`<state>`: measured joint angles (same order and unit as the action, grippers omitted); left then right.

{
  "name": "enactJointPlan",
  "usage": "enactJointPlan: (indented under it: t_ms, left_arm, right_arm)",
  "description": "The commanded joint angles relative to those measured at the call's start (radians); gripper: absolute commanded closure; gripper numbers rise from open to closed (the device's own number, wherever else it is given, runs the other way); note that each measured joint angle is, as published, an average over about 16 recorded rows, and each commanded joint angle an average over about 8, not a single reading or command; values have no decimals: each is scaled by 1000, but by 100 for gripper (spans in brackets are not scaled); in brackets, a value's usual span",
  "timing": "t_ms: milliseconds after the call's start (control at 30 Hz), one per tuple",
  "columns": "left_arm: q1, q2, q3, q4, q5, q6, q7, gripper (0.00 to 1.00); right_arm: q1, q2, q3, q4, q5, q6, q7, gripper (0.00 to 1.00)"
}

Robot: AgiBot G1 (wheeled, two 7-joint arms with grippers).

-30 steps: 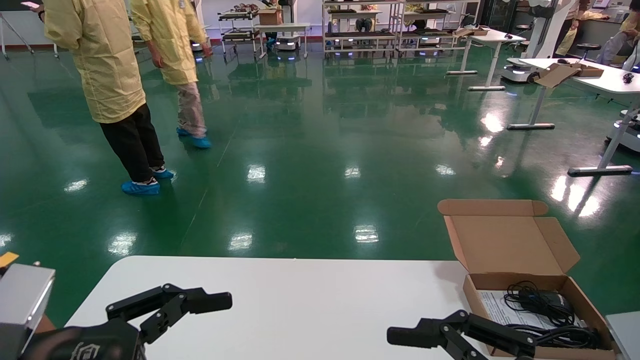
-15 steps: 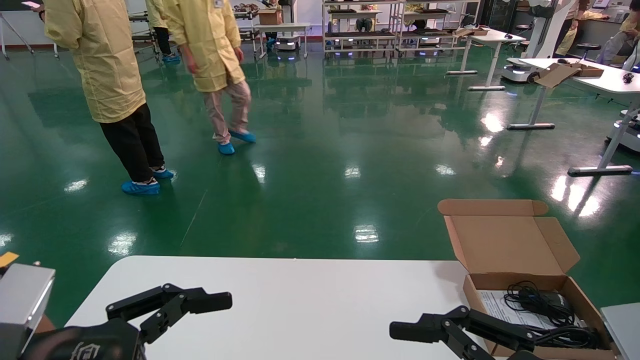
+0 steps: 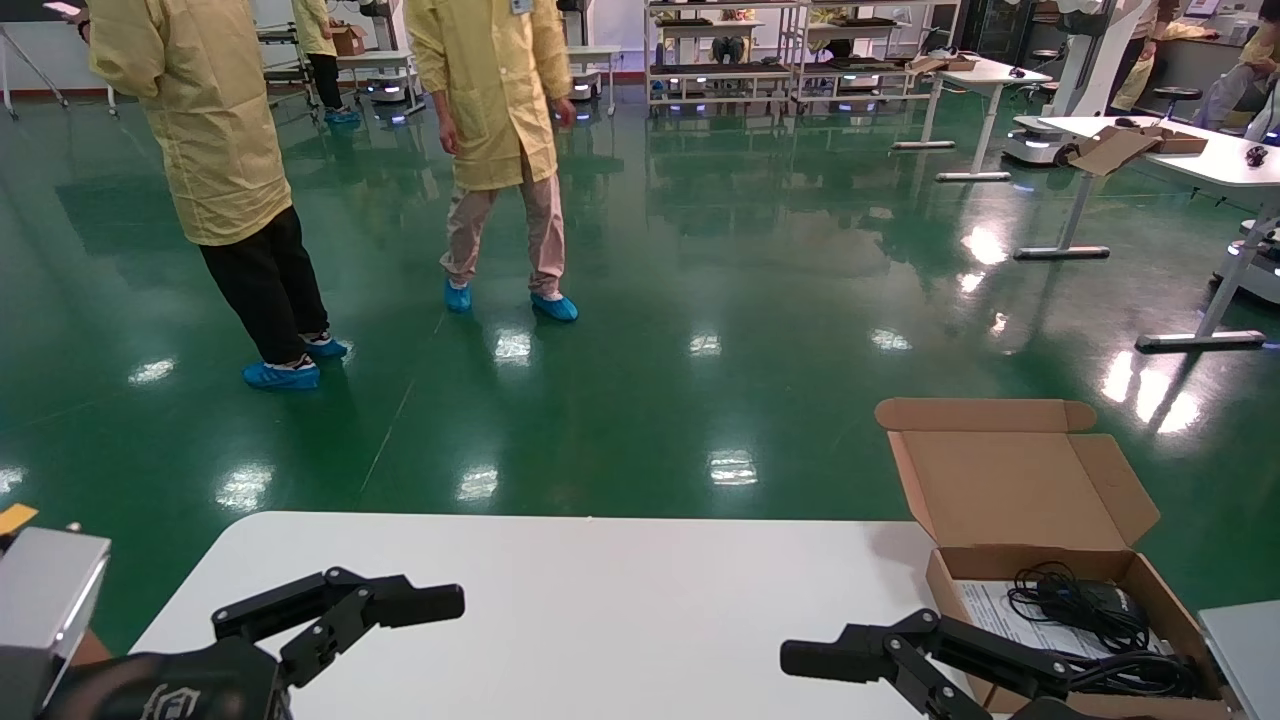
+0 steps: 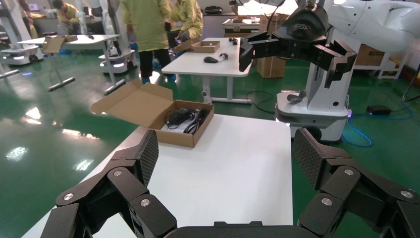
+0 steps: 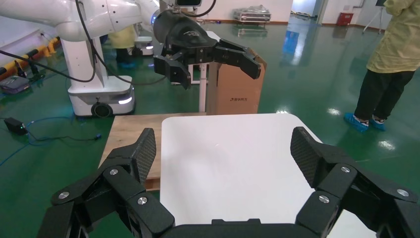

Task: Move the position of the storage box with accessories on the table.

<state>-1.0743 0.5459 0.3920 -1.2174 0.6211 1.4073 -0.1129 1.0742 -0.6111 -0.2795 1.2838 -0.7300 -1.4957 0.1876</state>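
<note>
Left claw: your left claw (image 3: pixel 400 600) hovers over the near left part of the desk (image 3: pixel 600 600), fingers spread wide, nothing between them; its wrist view shows both pads (image 4: pixel 147 154) well apart over bare white top. Most of its arm is cut off at the lower edge of the head view.
Desk: you see a large white top with a rounded far left corner; its near edge and right end run out of the head view.
Right claw: your right claw (image 3: pixel 860 655) hovers high at the near right, above the level of the storage box (image 3: pixel 1010 490), fingers wide apart and holding nothing; in the head view its rear part crosses in front of the box's near left corner, but it does not touch the cardboard.
Storage box: it lies at the desk's far right, lid hinged up and leaning away from you, side flaps out. Its near right corner is hidden behind a grey panel (image 3: pixel 1245 650).
Accessories: coiled black cables (image 3: pixel 1075 600) lie on a white printed sheet (image 3: pixel 985 610) inside the box; their print is too small to read.
Room: glossy green floor (image 3: pixel 700 300) with lamp glare, two people in yellow coats (image 3: pixel 200 110) and blue shoe covers at the left, shelving at the back, smaller white desks (image 3: pixel 1200 155) at the right.
</note>
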Motion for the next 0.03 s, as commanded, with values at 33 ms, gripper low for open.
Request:
enactJointPlan:
  t_ms: [33]
  left_arm:
    - [0,0,0,0,0,0,0,0]
  right_arm:
    - [0,0,0,-1,0,0,0,0]
